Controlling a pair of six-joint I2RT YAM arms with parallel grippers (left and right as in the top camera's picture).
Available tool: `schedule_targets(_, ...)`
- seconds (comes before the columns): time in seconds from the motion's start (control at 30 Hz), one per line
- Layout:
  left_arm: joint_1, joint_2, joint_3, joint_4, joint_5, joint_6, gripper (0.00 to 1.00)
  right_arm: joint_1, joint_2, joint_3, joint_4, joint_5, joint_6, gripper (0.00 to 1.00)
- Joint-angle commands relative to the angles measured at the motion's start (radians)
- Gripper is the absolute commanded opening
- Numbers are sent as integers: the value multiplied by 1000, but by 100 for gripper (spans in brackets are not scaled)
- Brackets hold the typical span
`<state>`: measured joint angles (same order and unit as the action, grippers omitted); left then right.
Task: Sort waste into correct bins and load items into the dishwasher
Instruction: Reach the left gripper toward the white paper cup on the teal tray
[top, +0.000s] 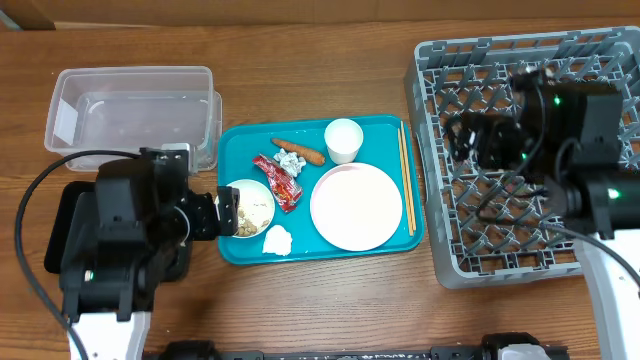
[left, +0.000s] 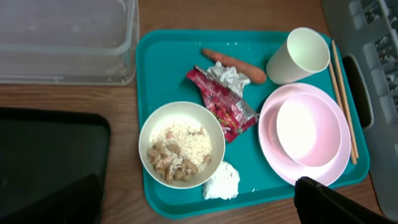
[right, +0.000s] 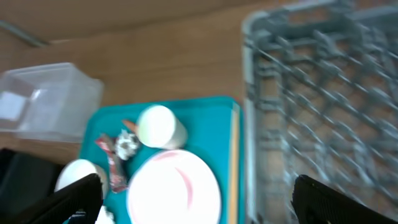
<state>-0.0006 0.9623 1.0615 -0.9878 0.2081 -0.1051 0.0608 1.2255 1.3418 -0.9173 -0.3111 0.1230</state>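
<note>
Only the left wrist view plainly shows leftovers (left: 180, 152) in the bowl (left: 180, 111).

Tight on the teal tray (top: 240, 150): bowl (top: 250, 208) just beside wrapper (top: 280, 182), cup (top: 343, 140) just beside plate (top: 357, 206), chopsticks (top: 407, 180) along the edge nearest the dish rack (top: 445, 225). Open from above over the clear tub (top: 130, 105). Bare bench (top: 300, 60) behind the tray.

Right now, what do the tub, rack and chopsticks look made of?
Tub: clear plastic, glossy, with see-through walls. Rack: grey moulded plastic, matte lattice. Chopsticks: probably wood or bamboo, pale tan with a dull finish.
</note>
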Motion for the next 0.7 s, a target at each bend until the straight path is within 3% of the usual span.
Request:
schedule_targets(0.0, -5, 35, 18, 1, 29, -26, 100, 74, 33, 30, 50, -66, -19, 100)
schedule_targets(0.27, -5, 99, 18, 58, 29, -60, 100, 314, 248, 30, 200, 191, -18, 90)
schedule_targets(0.43, -5, 120, 18, 89, 31, -62, 100, 351, 422, 30, 262, 203, 61, 75)
schedule_targets(0.67, -14, 186, 35, 319, 141, -84, 100, 343, 405, 42, 231, 323, 92, 87)
